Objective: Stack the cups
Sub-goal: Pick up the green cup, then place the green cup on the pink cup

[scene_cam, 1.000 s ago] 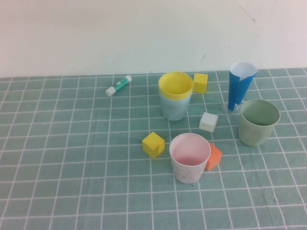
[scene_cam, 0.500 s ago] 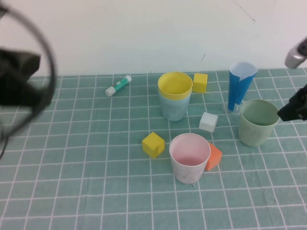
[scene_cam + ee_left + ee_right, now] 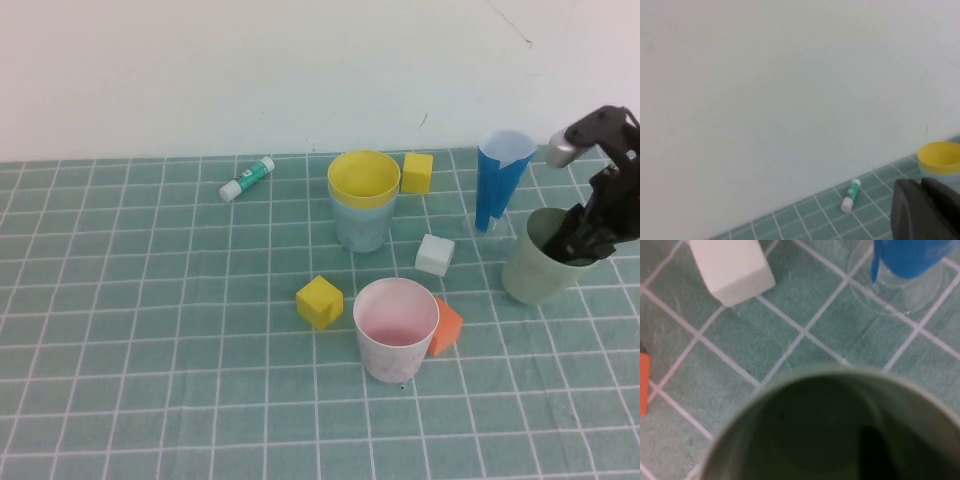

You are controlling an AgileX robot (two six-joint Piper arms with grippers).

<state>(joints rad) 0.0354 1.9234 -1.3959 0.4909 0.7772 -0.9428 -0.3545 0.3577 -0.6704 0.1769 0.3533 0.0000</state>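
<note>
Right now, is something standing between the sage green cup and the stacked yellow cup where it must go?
Yes. The white cube lies on the table between the sage green cup, where the right gripper is, and the yellow cup. Left gripper is far off.

The high view looks down at an angle from the robot's own side, facing the wall at twelve o'clock and taking in the whole checked counter [image 3: 150,330]. The left wrist view sits high and far back, facing mostly bare wall, with only a strip of counter; it shares with the high view the glue stick [image 3: 850,195] and the yellow cup [image 3: 939,157]. The right wrist view looks nearly straight down from very close into the sage green cup [image 3: 840,435], and shares with the high view the white cube [image 3: 732,267] and the blue cone [image 3: 910,257]; a dark shape inside the cup may be a fingertip of the right claw [image 3: 578,238].
</note>
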